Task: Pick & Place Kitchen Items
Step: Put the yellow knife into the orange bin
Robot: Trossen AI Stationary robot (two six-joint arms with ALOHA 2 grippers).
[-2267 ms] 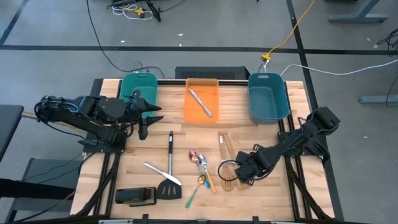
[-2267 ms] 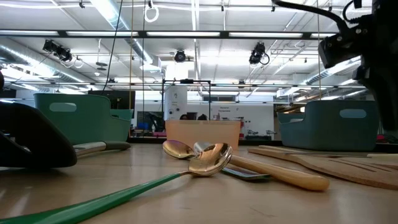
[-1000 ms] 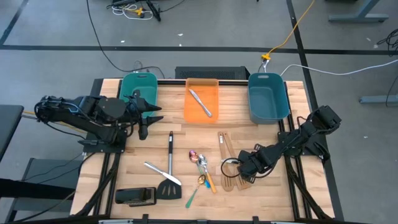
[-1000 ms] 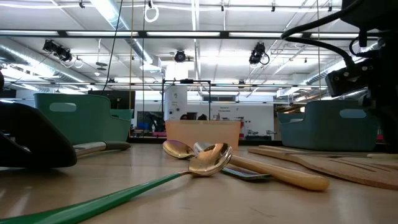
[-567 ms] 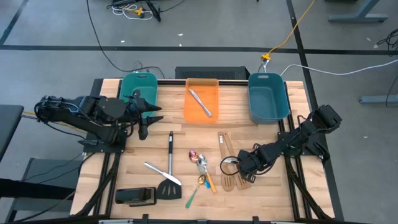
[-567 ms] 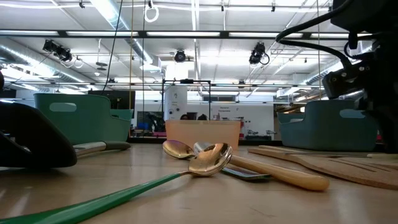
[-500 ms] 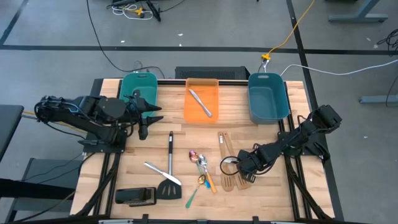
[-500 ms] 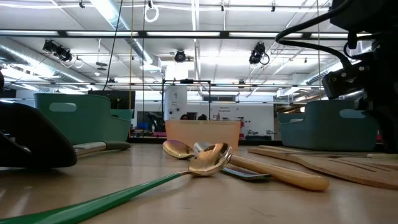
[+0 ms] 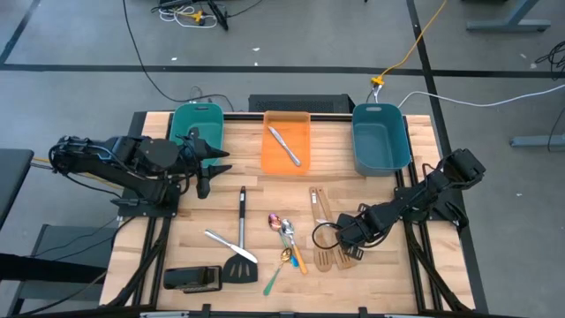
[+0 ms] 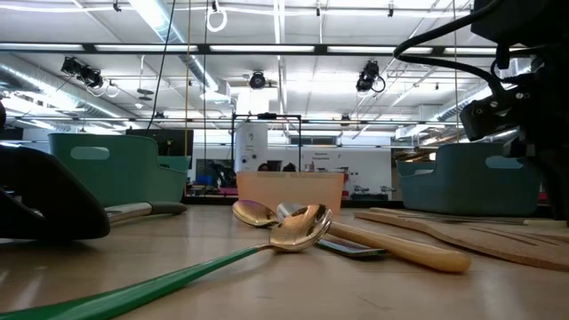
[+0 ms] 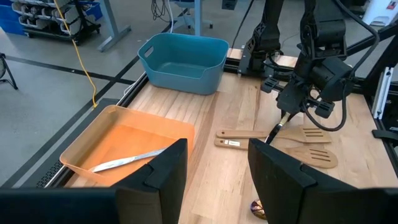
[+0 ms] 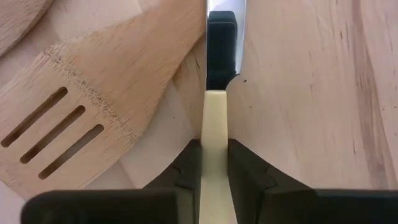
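- My left gripper [image 9: 205, 172] waits near the worktop's left edge, just in front of the teal plastic bin at the far-left corner [image 9: 196, 122]; its fingers [image 11: 155, 177] stand spread with nothing between them.
- That far-left bin looks empty to me, so nothing is sorted there yet.
- Near the front edge lie the black spatula with a steel handle [image 9: 241, 237] and a silver table knife [image 9: 228, 244] crossing it, untouched, beside the flat black rectangular block [image 9: 192, 279].
- The orange plastic bin at the middle of the far edge [image 9: 303, 118] holds one silver knife [image 9: 285, 146]; I judge that the only item placed.
- A cluster of spoons, shiny and coloured-handled [image 9: 285, 244], sits near the front middle, not yet moved.
- My right gripper [image 9: 355, 231] is down at the two slotted light-wood spatulas [image 9: 328, 234], its fingers [image 12: 186, 163] pressed onto a thin pale handle with a dark end [image 12: 217, 134].
- I cannot tell which utensil that handle belongs to.
- The teal bin at the far-right corner [image 9: 381, 137] seems empty.
- Bare wood between the spatulas and the bins gives me open room; the spoons lie close on the left.
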